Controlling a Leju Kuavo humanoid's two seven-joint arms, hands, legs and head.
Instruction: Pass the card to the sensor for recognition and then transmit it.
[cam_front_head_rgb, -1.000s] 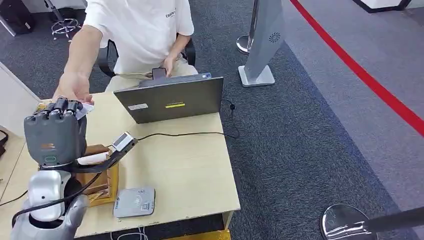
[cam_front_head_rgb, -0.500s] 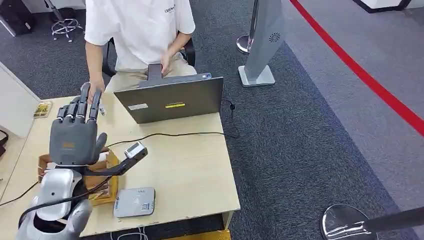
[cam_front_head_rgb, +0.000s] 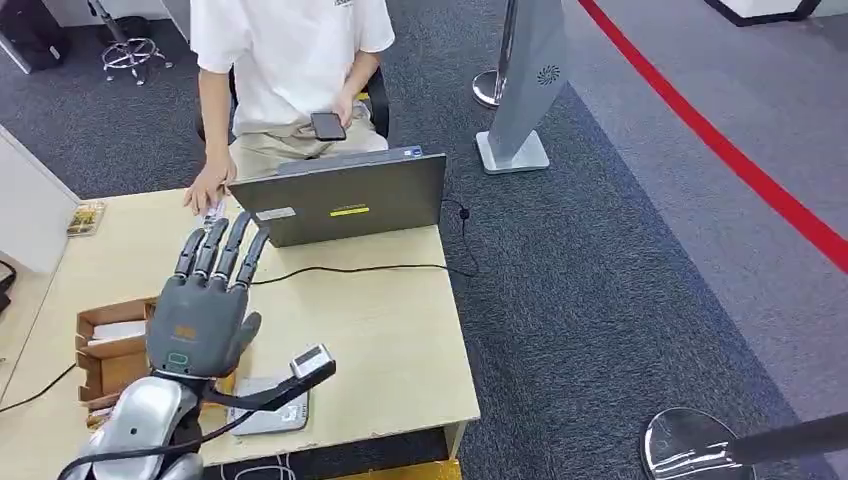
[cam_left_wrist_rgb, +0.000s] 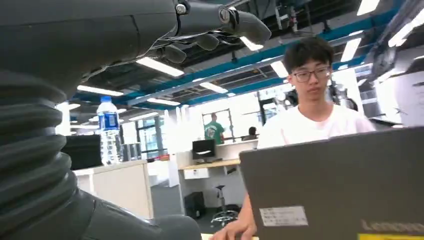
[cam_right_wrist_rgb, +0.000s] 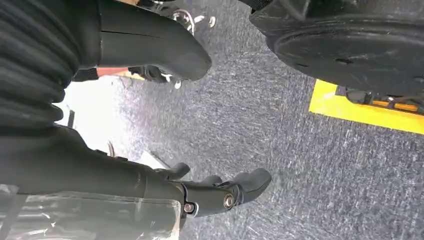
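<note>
**Left hand empty above the counter, card under the person's hand**

The robot's left hand (cam_front_head_rgb: 205, 310) was raised over the near-left part of the counter (cam_front_head_rgb: 380, 330), back of the hand toward the head camera, fingers (cam_front_head_rgb: 225, 250) straight and spread, pointing toward the laptop (cam_front_head_rgb: 340, 205). It held nothing. In the left wrist view the same hand (cam_left_wrist_rgb: 200, 25) showed its fingers extended above the laptop lid, with nothing between them.

The card (cam_front_head_rgb: 213, 212) lay at the far side of the counter, just left of the laptop, under the fingertips of the seated person's hand (cam_front_head_rgb: 207, 188). It was small and partly covered, so its face could not be read. It lay beyond the left hand's fingertips, near them but apart.

The card sensor (cam_front_head_rgb: 275, 410), a flat grey reader, lay at the counter's near edge, below and just right of the left wrist, partly hidden by the wrist's camera bracket. A cardboard box (cam_front_head_rgb: 105, 345) sat to the left of the hand. A black cable (cam_front_head_rgb: 360, 268) ran across the counter in front of the laptop. The person's other hand held a phone (cam_front_head_rgb: 327, 126).

The right hand (cam_right_wrist_rgb: 220, 192) hung over the carpeted floor (cam_right_wrist_rgb: 280, 130), fingers loosely curled but apart, with nothing in them.
</note>
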